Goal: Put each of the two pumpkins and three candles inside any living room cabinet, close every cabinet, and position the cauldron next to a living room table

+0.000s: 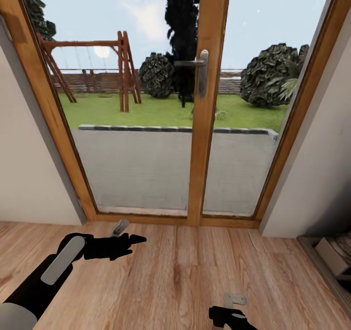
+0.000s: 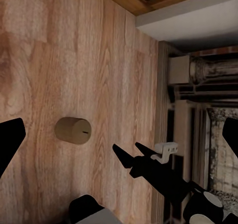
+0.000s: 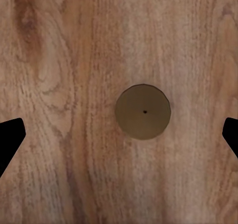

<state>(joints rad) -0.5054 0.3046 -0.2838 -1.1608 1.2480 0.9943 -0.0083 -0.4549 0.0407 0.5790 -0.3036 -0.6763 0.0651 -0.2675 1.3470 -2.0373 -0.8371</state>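
Head view: glazed wooden patio door (image 1: 209, 125) with metal handle (image 1: 202, 74), garden swing frame (image 1: 92, 69) beyond; wood floor (image 1: 175, 271). Left arm extended low and forward, left gripper (image 1: 134, 240) pointing right. Right gripper (image 1: 229, 315) low at the frame edge, its spread unclear here. Left wrist view: fingers wide apart above a squat tan candle (image 2: 73, 130) standing on the floor; fireplace surround nearby. Right wrist view: fingertips spread wide, directly over the candle (image 3: 143, 111), seen end-on, not touching.

A squat tan candle (image 3: 143, 111) stands upright on wooden floor (image 3: 59, 60).
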